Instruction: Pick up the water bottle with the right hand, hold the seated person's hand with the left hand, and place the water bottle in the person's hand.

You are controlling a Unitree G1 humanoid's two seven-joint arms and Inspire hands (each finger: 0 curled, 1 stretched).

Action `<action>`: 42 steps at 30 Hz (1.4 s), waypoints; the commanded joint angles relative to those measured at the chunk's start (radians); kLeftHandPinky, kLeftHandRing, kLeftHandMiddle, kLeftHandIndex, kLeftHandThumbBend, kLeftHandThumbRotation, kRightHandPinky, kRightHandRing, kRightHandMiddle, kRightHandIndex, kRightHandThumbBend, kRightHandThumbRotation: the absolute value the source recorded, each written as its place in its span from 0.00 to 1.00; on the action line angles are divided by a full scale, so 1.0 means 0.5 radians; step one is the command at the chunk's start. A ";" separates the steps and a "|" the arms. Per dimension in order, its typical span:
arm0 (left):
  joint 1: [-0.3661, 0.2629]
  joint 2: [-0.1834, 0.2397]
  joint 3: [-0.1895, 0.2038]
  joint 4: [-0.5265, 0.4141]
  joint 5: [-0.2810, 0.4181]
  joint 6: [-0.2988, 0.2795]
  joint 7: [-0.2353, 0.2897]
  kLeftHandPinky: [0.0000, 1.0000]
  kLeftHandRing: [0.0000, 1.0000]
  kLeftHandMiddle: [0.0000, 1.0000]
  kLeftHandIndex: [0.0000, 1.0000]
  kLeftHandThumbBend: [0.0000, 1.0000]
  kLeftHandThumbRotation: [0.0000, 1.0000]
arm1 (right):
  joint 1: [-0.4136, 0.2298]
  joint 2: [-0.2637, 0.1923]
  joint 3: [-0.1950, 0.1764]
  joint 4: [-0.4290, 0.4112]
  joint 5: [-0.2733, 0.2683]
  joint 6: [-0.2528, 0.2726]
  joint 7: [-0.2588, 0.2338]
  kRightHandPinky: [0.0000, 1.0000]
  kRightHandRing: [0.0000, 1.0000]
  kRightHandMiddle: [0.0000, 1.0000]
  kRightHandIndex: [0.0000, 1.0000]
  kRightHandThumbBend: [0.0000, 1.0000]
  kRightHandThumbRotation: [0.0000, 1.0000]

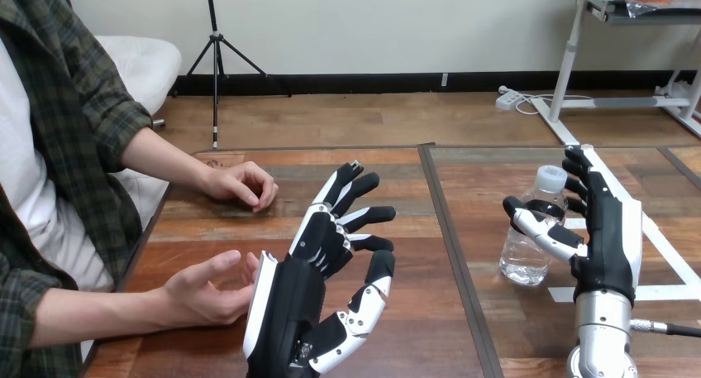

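Count: one water bottle (529,258), two robot hands, two hands of the person.
Water bottle: upright on the table (413,328), toward its right edge; clear, white cap on.
Right hand (608,237): thumb wrapped across the bottle's front, fingers behind it.
Left hand (310,287): mid-table, fingers spread apart, holding nothing.
Person's near hand (202,294): open at the left edge, fingertips by the left hand's back.
Person's far hand (240,184): loosely curled, far-left corner.

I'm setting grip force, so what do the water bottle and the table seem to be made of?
Water bottle: clear, glossy thin plastic; the table shows through it, and it has a white cap, likely plastic too. Table: brown wood planks with visible grain, low sheen; possibly laminate.
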 commanded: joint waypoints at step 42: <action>0.012 -0.059 0.016 -0.139 0.003 -0.001 0.004 0.62 0.75 0.86 0.90 0.28 0.00 | -0.403 -0.003 -0.004 0.301 0.150 0.247 0.193 0.91 0.91 0.90 0.88 0.75 0.00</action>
